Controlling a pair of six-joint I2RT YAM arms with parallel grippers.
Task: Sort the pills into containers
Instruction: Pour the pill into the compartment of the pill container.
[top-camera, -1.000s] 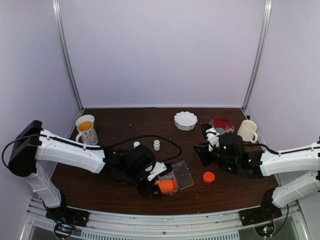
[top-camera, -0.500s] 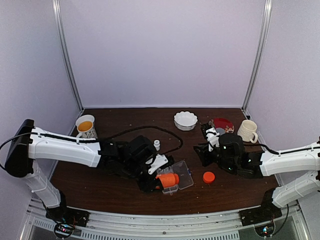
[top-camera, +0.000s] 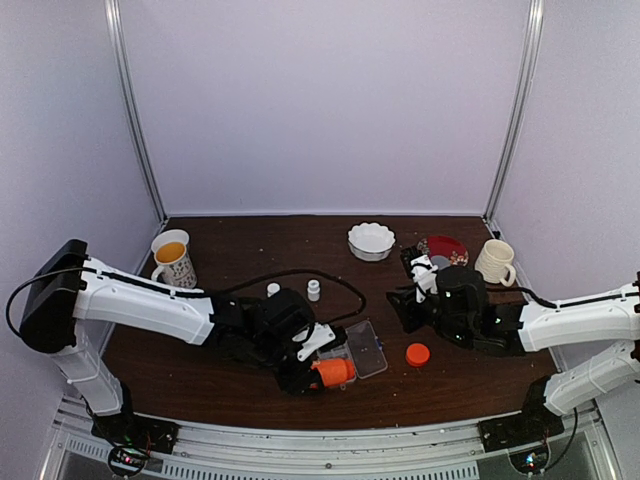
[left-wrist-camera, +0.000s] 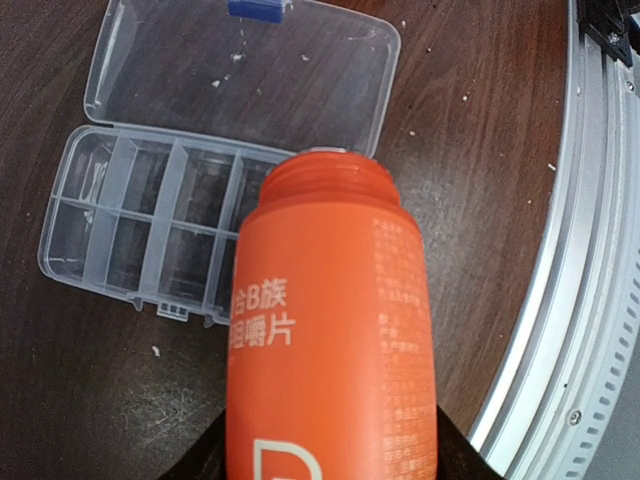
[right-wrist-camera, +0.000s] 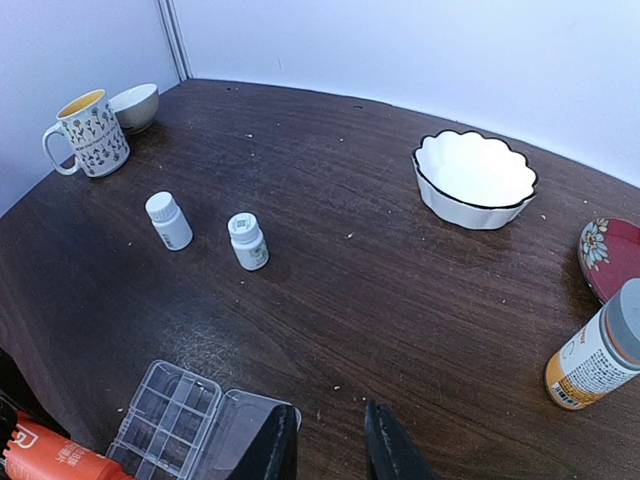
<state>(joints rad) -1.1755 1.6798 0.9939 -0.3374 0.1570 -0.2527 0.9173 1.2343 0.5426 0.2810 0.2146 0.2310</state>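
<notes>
Left end effector (top-camera: 309, 369) clamps orange bottle (left-wrist-camera: 330, 330) over organiser (left-wrist-camera: 140, 212) edge; right end effector (right-wrist-camera: 330, 445) apart.

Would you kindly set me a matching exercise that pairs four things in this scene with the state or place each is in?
Things:
1. orange bottle
2. orange cap
3. organiser box
4. white scalloped bowl

States:
A. lying flat with its lid swung open
B. empty, at the far side of the table
C. held uncapped in the left gripper
D. lying loose, off its bottle

Pairs: 1-C; 2-D; 3-A; 4-B
</notes>
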